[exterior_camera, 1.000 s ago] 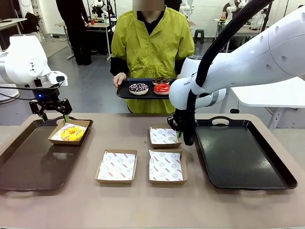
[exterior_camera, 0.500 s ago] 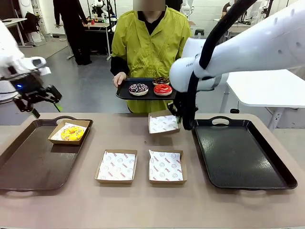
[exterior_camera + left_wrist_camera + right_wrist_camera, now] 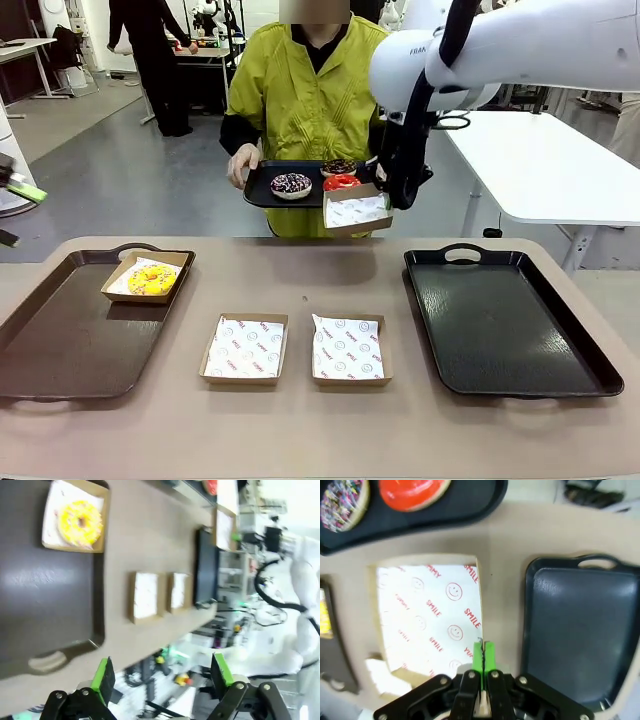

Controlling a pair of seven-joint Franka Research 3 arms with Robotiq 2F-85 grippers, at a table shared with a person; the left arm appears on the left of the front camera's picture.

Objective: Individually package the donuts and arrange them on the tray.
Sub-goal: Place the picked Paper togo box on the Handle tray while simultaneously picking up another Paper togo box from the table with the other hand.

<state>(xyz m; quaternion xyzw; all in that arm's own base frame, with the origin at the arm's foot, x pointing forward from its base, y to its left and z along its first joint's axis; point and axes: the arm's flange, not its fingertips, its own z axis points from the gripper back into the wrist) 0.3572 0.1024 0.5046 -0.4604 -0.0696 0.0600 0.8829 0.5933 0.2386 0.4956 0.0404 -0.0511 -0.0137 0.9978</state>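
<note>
The yellow-iced donut (image 3: 152, 279) lies in a box on the left tray (image 3: 60, 345). Across the table a person holds a small black tray (image 3: 262, 190) with the sprinkled donut (image 3: 291, 184), the red donut (image 3: 340, 183) and the dark chocolate donut (image 3: 338, 167). My right gripper (image 3: 482, 652) is shut on the rim of a paper-lined box (image 3: 356, 210), holding it in the air just below that tray's near edge. The left gripper (image 3: 161, 672) is open and holds nothing, high above the left tray, with the yellow donut (image 3: 80, 522) far below it.
Two paper-lined boxes (image 3: 245, 348) (image 3: 348, 348) lie side by side in the middle of the table. The black tray on the right (image 3: 505, 320) holds nothing. The person stands close to the far table edge.
My right arm has lifted the box off the table and carried it up to the person's tray. The left gripper has drawn away from the yellow donut's box, up and to the left.
</note>
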